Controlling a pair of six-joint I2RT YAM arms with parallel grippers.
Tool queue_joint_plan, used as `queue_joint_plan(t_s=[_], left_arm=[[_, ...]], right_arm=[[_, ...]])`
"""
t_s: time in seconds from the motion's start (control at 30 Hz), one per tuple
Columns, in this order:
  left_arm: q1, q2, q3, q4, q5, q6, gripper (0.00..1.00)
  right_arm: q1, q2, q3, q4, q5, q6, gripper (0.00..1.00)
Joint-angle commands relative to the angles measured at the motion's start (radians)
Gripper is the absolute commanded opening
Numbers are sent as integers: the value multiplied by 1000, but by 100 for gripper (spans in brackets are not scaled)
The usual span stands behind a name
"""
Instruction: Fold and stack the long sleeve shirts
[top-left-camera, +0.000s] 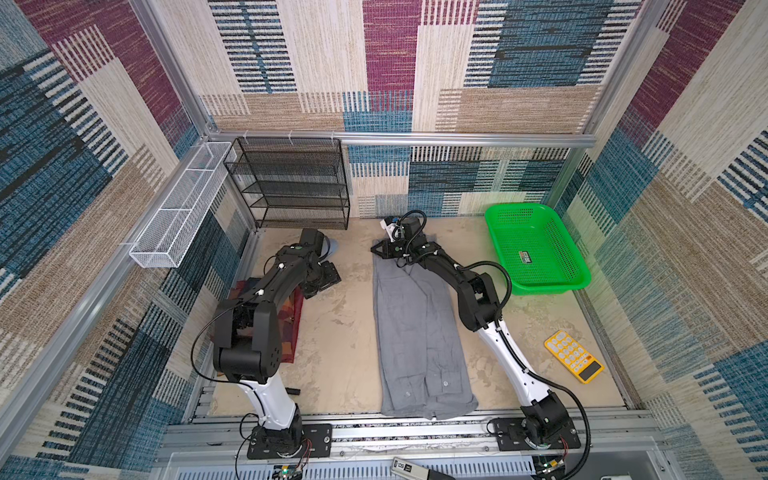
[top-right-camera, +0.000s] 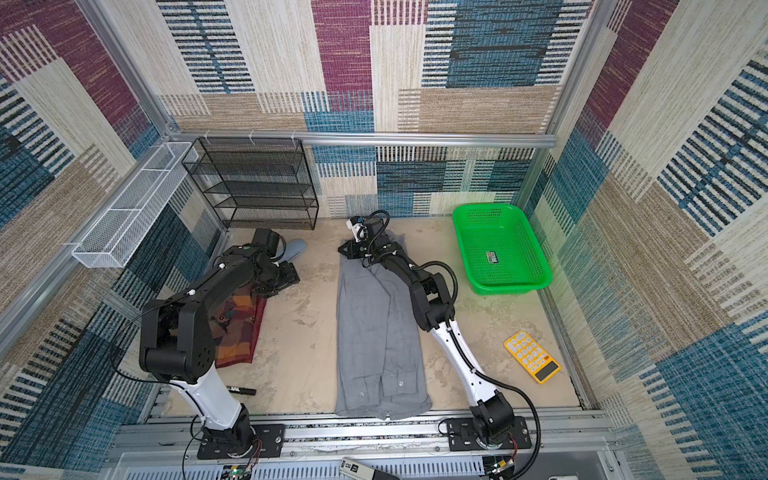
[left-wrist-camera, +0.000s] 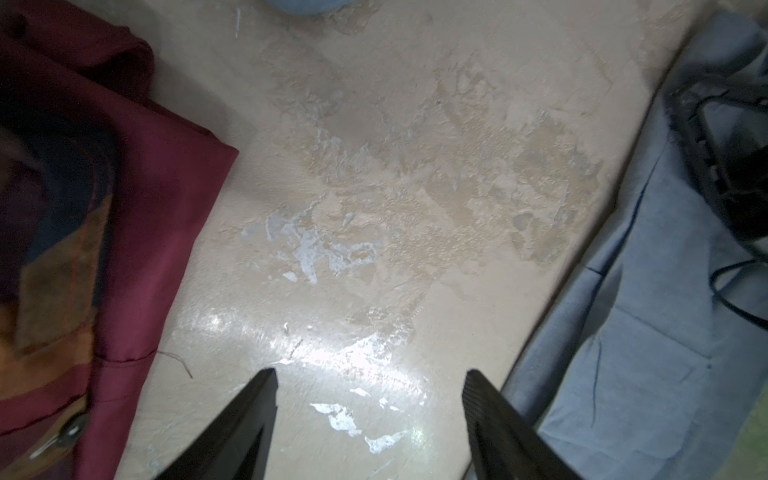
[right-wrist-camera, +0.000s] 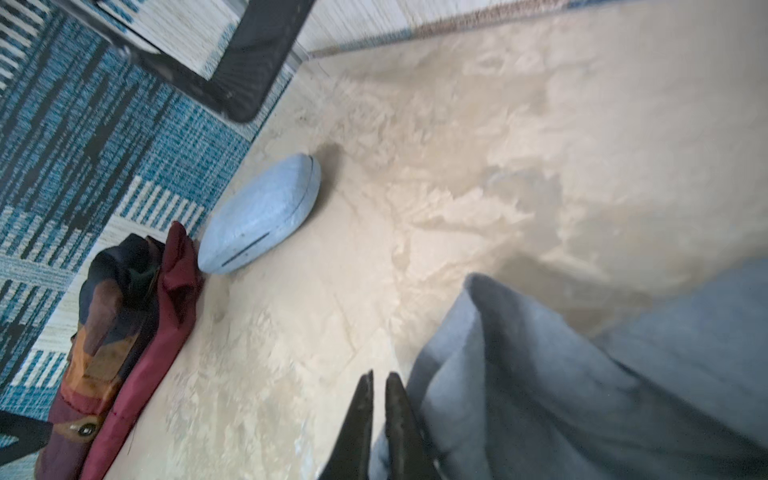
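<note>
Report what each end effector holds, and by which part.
Left end effector: open, nothing held. Right end effector: nearly shut at the grey shirt's far corner; whether cloth is pinched cannot be told.

Walls (top-left-camera: 390, 62): woven patchwork panels in maroon, teal, tan and cream stripes on three sides. Aluminium rail (top-left-camera: 457, 139) crosses the back wall. Table (top-left-camera: 340, 332): beige, mottled, scuffed, with a glare patch. Black mesh shelf rack (top-left-camera: 291, 183) stands at the back. White wire basket (top-left-camera: 183, 208) hangs on the side wall beside it. Light is even and bright.
</note>
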Motion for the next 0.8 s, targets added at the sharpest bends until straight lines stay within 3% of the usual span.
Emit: queue_joint_plan(t_s=[0.0,0.13,0.27,0.33,0.47,0.5,0.57,0.6,0.77], left_arm=[[10,11,-15,37,86,-22,74],[6,10,-59,69,178,-87,75],[-11,-64,-138,126,237,-98,78],[-33,-110,-169,125,263,-100,78],[-145,-233,-275,129,235,-139,79],[-176,-259,-301,134,231,-150,79],[-232,-312,-364,137,224,-178,80],[-259,-341,-401,151,231,-197,80],[-377,-462,-568,183,240,-269,80]], right_arm=[[-15,0,55,-91,-30,3,26],[-13,-235,-118,-48,-19,-39,55],[-10,-500,-329,-32,55,-60,71],[-8,-621,-448,-46,100,-69,76],[-7,-971,-895,63,246,-33,82],[-6,-1050,-1003,89,275,-27,90],[-5,-1232,-1204,102,327,-9,93],[-5,-1318,-1299,92,355,6,100],[-4,-1672,-1673,-55,439,86,100]])
